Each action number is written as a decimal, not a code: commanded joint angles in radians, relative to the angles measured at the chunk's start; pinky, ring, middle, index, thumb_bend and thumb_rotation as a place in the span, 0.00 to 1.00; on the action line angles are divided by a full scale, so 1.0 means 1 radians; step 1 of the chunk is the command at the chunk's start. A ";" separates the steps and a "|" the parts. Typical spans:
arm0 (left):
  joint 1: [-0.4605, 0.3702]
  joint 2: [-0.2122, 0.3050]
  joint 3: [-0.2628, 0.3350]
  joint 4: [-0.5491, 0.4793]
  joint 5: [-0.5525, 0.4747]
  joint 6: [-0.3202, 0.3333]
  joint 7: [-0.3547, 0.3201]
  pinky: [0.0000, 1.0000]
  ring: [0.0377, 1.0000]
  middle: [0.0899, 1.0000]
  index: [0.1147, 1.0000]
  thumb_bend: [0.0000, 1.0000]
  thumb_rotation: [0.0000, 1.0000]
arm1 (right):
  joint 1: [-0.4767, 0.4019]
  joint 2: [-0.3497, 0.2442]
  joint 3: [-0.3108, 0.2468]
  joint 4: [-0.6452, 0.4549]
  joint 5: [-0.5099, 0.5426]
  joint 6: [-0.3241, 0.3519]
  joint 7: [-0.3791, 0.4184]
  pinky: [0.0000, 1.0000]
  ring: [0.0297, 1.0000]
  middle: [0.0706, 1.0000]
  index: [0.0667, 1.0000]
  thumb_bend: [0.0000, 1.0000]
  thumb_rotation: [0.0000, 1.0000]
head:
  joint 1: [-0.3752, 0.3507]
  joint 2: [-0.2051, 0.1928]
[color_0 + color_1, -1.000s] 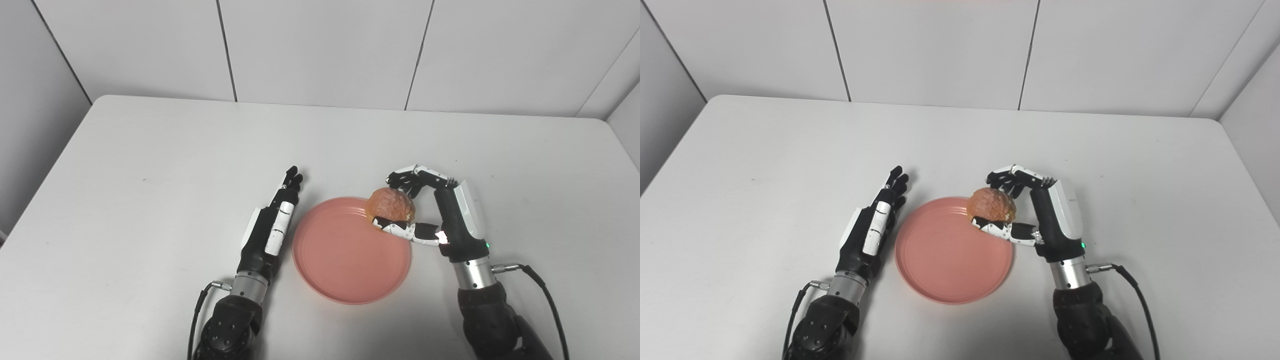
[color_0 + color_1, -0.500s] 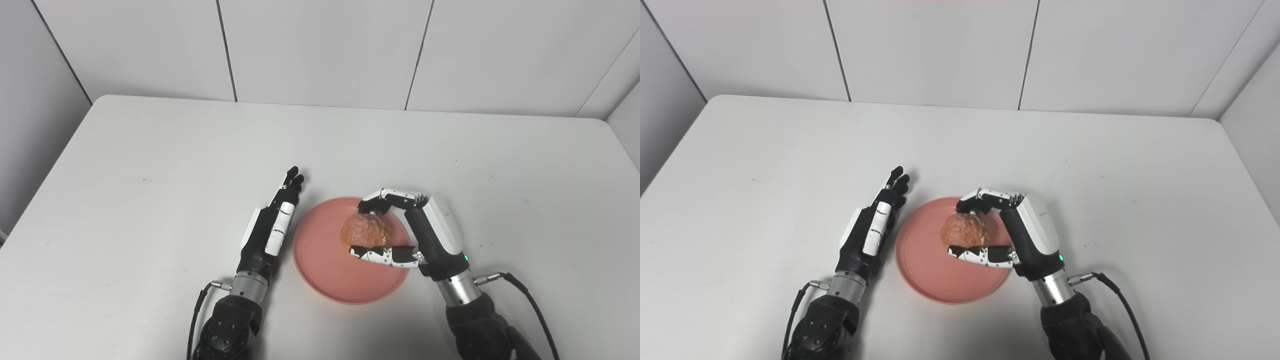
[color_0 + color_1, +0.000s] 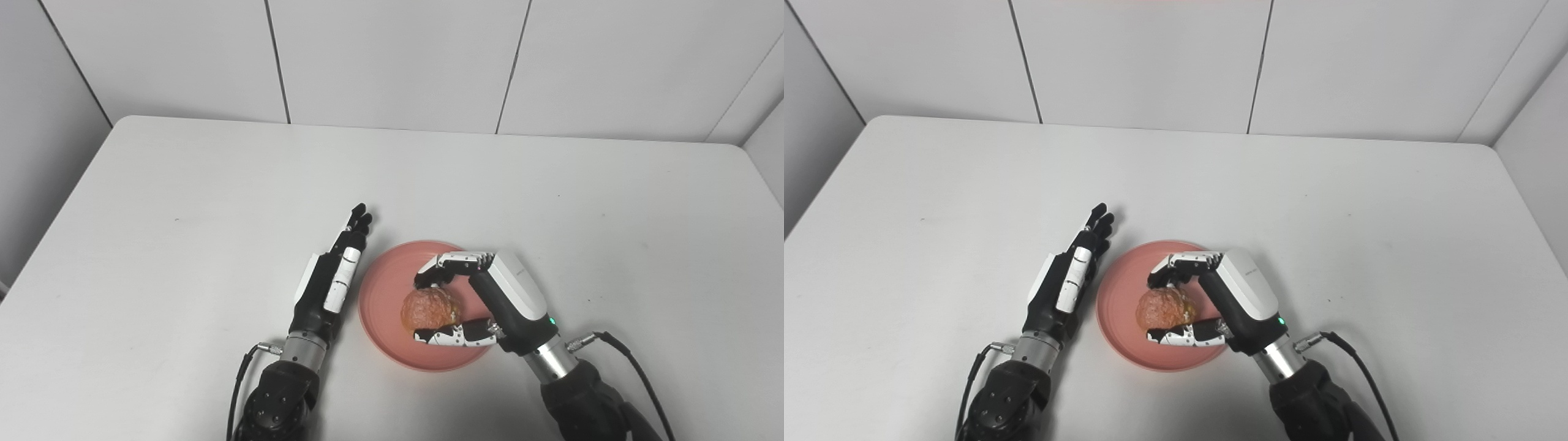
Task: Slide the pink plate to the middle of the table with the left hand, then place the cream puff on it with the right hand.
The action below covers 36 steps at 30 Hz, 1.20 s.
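The pink plate (image 3: pixel 381 293) lies on the white table, near the front and about midway across. My right hand (image 3: pixel 497 295) reaches over the plate from the right and is shut on the cream puff (image 3: pixel 427 309), a round golden-brown bun. Its fingers curl over the puff's far side and the thumb runs along the near side. The puff is low over the plate's middle; whether it touches the plate I cannot tell. My left hand (image 3: pixel 334 278) is open and turned on its side at the table beside the plate's left rim, fingers straight and pointing away from me.
The white table (image 3: pixel 184 202) stretches wide on all sides of the plate, with white wall panels behind its far edge. A black cable (image 3: pixel 637 373) trails from my right wrist over the table's near right part.
My right hand has carried the cream puff from the plate's far right rim leftwards and towards me, lowering it over the plate's middle. The left hand and the plate have stayed still.
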 commanded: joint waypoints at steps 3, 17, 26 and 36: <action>-0.003 -0.005 -0.006 -0.038 0.004 0.000 -0.005 1.00 0.99 0.97 0.95 0.63 1.00 | -0.008 0.005 -0.024 -0.035 -0.011 -0.008 0.026 0.48 0.45 0.46 0.44 0.51 0.00 | 0.001 0.000; -0.001 -0.005 -0.007 -0.038 0.002 -0.015 -0.006 0.98 0.98 0.96 0.94 0.60 1.00 | 0.003 0.015 -0.070 -0.049 -0.028 0.008 0.082 0.49 0.45 0.47 0.43 0.51 0.00 | 0.004 -0.006; -0.001 -0.003 -0.007 -0.046 0.003 -0.005 -0.006 0.97 0.98 0.96 0.94 0.60 1.00 | 0.006 0.022 -0.088 -0.055 -0.020 0.024 0.112 0.49 0.45 0.47 0.43 0.51 0.00 | 0.006 -0.004; -0.002 0.000 -0.005 -0.045 -0.005 -0.009 -0.009 0.96 0.97 0.96 0.94 0.58 1.00 | 0.006 0.025 -0.095 -0.061 -0.026 0.033 0.133 0.49 0.45 0.47 0.43 0.51 0.00 | 0.003 0.001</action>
